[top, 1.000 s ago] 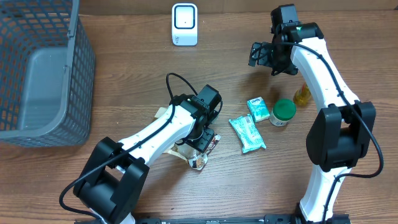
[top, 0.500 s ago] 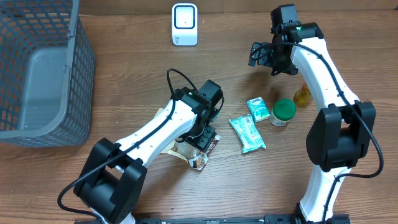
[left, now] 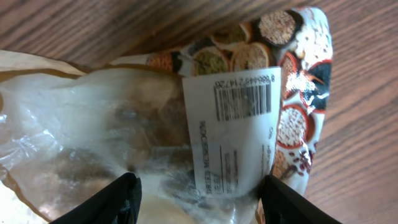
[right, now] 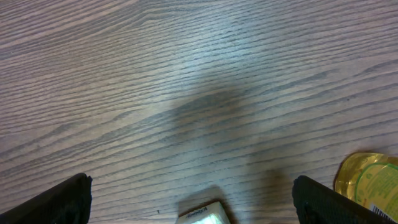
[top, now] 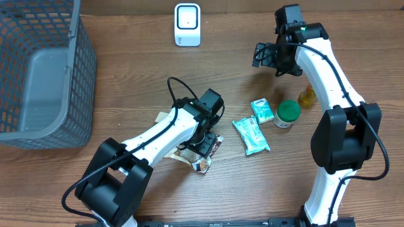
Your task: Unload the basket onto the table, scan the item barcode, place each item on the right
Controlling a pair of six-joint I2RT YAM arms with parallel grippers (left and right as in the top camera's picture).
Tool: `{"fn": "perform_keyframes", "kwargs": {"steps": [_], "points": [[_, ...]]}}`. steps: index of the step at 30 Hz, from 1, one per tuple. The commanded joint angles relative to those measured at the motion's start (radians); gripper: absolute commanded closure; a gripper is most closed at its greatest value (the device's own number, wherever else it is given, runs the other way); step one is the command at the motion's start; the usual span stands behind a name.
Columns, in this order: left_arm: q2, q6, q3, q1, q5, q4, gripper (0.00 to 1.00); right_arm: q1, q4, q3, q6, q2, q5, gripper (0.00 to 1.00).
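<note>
A snack bag (left: 143, 118) with a clear window and a printed end lies on the wood table, its white barcode label (left: 239, 102) facing up. My left gripper (left: 199, 199) is pressed down over it, one black finger on each side of the bulging middle, part open. From overhead, the left gripper (top: 205, 140) covers most of the bag (top: 203, 161). A white scanner (top: 187, 24) stands at the far edge. My right gripper (top: 264, 55) hovers open over bare table at the back right, its fingers (right: 68, 199) wide apart and holding nothing.
Right of the bag lie a teal packet (top: 251, 135), a small teal carton (top: 262, 110), a green-lidded jar (top: 288, 114) and a yellow bottle (top: 307, 96). A grey mesh basket (top: 85, 69) stands at the far left. The carton (right: 202, 216) and bottle (right: 367, 180) show below the right gripper.
The left wrist has shifted slightly over the bag, first toward the far side and then back. The bag stays on the table. The right arm has not moved.
</note>
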Motion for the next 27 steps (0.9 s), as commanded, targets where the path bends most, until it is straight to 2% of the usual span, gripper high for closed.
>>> {"fn": "perform_keyframes", "kwargs": {"steps": [1,12,20,27], "points": [[0.016,-0.023,-0.017,-0.006,-0.077,0.031,0.38,0.003,0.003,0.015,-0.007,-0.027,0.013,0.00],[0.016,-0.023,-0.018,-0.006,-0.157,0.122,0.45,0.003,0.003,0.015,-0.007,-0.027,0.013,0.00],[0.017,-0.023,-0.018,-0.004,-0.254,0.251,0.53,0.003,0.003,0.015,-0.007,-0.027,0.013,0.00],[0.016,-0.022,-0.018,0.024,-0.268,0.338,0.54,0.003,0.003,0.015,-0.007,-0.027,0.013,0.00]]}}
